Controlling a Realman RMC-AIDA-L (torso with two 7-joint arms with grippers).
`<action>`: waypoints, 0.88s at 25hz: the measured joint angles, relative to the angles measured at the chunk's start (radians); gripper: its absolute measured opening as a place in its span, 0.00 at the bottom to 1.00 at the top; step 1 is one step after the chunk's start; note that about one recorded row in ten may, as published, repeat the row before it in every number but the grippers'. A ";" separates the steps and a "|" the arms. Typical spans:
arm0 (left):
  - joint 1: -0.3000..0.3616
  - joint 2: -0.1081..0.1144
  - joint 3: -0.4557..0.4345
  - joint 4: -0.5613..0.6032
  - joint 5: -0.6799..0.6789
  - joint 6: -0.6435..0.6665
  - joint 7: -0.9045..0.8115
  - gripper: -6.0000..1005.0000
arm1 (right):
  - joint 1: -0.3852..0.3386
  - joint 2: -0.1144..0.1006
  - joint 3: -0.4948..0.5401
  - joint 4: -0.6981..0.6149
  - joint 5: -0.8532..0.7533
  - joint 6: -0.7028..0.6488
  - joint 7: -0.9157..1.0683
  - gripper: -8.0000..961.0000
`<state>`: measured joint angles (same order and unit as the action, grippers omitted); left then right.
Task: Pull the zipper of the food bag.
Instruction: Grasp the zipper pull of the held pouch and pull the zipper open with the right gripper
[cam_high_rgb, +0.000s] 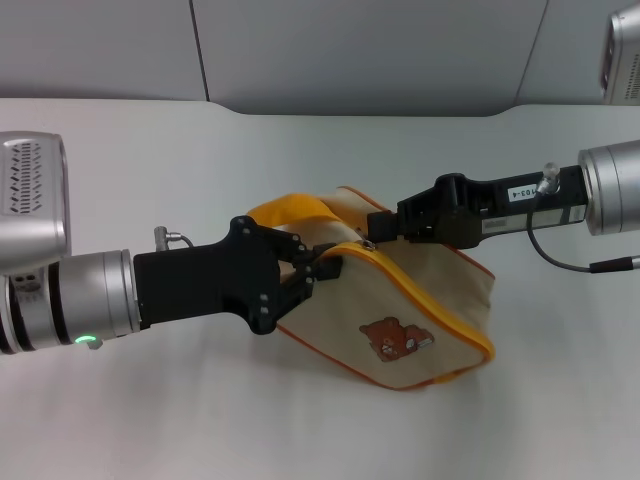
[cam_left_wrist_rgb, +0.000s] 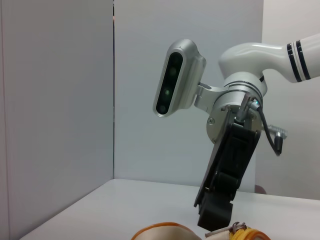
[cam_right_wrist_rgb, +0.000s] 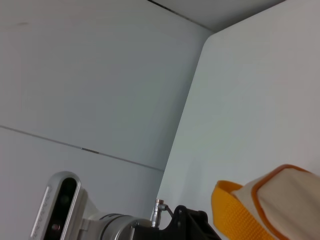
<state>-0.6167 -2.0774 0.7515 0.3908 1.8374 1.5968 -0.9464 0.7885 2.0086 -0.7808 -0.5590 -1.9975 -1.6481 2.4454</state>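
Black right tool (cam_high_rgb: 378, 228) reaches in from three o'clock, shut just beside the zipper (cam_high_rgb: 368, 243) pull. Left tool (cam_high_rgb: 318, 268), from nine o'clock, clamps the food bag (cam_high_rgb: 400, 310) corner, mid-bench (cam_high_rgb: 150, 160).

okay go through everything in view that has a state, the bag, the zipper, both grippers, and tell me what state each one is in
food bag: lying on the table, bear picture facing up, pinned by the left gripper.
zipper: looks shut along the visible front edge; pull tab at the top corner.
orange loop handle: standing up in an arch, free.
left gripper: shut on the food bag at its corner.
right gripper: shut on nothing, next to the pull tab.
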 joint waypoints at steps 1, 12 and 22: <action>0.000 -0.001 0.001 0.000 0.000 0.000 0.000 0.06 | -0.001 0.000 0.000 0.000 0.000 0.001 -0.003 0.01; 0.000 -0.001 -0.003 -0.001 0.000 0.002 -0.003 0.06 | -0.009 -0.007 0.015 0.011 0.019 -0.004 0.011 0.04; -0.006 -0.001 -0.003 0.002 0.000 0.003 -0.003 0.06 | -0.005 -0.009 0.009 0.042 0.016 0.021 0.018 0.33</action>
<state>-0.6228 -2.0786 0.7487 0.3931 1.8378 1.5998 -0.9496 0.7830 1.9993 -0.7715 -0.5169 -1.9818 -1.6276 2.4637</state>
